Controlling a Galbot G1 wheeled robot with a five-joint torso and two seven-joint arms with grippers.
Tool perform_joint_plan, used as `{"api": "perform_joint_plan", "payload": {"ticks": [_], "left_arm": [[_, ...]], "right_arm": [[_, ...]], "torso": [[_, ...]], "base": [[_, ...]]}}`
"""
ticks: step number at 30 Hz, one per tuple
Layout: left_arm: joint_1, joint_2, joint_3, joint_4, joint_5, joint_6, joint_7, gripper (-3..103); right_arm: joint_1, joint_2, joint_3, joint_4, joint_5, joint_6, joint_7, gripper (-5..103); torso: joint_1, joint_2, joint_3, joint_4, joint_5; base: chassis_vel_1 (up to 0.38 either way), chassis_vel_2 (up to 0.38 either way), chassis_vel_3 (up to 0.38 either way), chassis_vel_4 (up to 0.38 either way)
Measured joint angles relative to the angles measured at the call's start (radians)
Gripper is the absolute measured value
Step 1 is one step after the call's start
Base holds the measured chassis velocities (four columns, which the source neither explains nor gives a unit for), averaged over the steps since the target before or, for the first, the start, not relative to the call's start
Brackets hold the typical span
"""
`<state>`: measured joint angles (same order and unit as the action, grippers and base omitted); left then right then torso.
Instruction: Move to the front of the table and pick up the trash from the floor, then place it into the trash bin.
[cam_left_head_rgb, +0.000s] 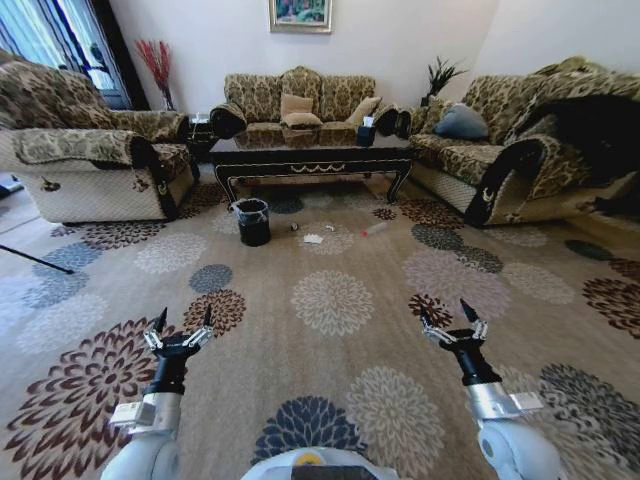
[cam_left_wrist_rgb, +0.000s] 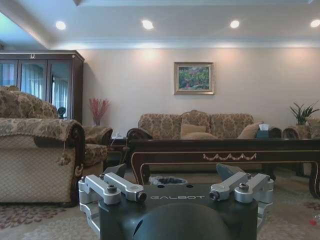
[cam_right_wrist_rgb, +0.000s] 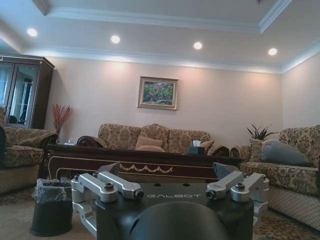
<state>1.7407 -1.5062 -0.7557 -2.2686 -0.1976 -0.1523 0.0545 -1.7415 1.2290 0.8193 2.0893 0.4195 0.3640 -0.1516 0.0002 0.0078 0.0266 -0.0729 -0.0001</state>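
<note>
The dark wood table (cam_left_head_rgb: 310, 155) with gold ornament stands ahead, across the flowered carpet. On the floor at its front left sits the black trash bin (cam_left_head_rgb: 252, 221) with a clear liner. The trash lies to the bin's right: a flat white napkin (cam_left_head_rgb: 313, 239), a tiny white wrapper (cam_left_head_rgb: 329, 227), a small dark lump (cam_left_head_rgb: 295, 227) and a clear tube with a red cap (cam_left_head_rgb: 375, 229). My left gripper (cam_left_head_rgb: 183, 320) and right gripper (cam_left_head_rgb: 450, 318) hang open and empty, low and well short of the trash. The right wrist view shows the trash bin (cam_right_wrist_rgb: 51, 207) and the table (cam_right_wrist_rgb: 145, 162) beyond the right gripper (cam_right_wrist_rgb: 167, 168).
Patterned sofas ring the table: one at the left (cam_left_head_rgb: 90, 150), one behind (cam_left_head_rgb: 300, 100), one at the right (cam_left_head_rgb: 520, 150). A black tissue box (cam_left_head_rgb: 366, 133) stands on the table. A thin black rod (cam_left_head_rgb: 35, 258) lies at the far left. Open carpet stretches between me and the trash.
</note>
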Motion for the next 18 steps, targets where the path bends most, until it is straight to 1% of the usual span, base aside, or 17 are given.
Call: {"api": "perform_joint_plan", "payload": {"ticks": [4,5,8,9,11,18], "left_arm": [[-0.015,-0.004,0.012,-0.007,0.014,0.011,0.0,100],[-0.018,-0.005,0.013,-0.007,0.02,0.013,-0.002,100],[-0.021,-0.011,0.009,-0.005,0.043,0.03,-0.017,100],[-0.021,-0.011,0.009,-0.005,0.043,0.03,-0.017,100],[-0.015,-0.011,-0.002,-0.005,0.055,0.042,-0.028,100],[0.006,-0.013,-0.021,-0.013,0.053,0.037,-0.036,100]], "right_arm": [[-0.006,0.016,-0.005,0.006,0.012,0.001,-0.014,100],[-0.008,0.022,-0.006,0.011,0.025,0.003,-0.031,100],[-0.017,0.032,-0.007,0.013,0.061,0.025,-0.124,100],[-0.017,0.032,-0.007,0.013,0.061,0.025,-0.124,100],[-0.016,0.037,-0.005,0.004,0.059,0.04,-0.167,100],[-0.015,0.056,-0.019,-0.005,0.047,0.042,-0.179,100]], "torso": [[0.0,0.001,0.001,0.0,0.0002],[0.0,0.001,0.001,0.0,0.0002],[0.0,0.001,0.001,0.0,0.0],[0.0,0.001,0.001,0.0,0.0],[0.0,0.002,0.001,0.0,0.0],[0.0,0.003,0.002,0.0001,0.0]], "base": [[0.0,0.0,0.0,0.0],[0.0,0.0,0.0,0.0],[0.0,0.0,0.0,0.0],[0.0,0.0,0.0,0.0],[0.0,0.0,0.0,0.0],[-0.018,0.02,0.025,-0.022]]}}
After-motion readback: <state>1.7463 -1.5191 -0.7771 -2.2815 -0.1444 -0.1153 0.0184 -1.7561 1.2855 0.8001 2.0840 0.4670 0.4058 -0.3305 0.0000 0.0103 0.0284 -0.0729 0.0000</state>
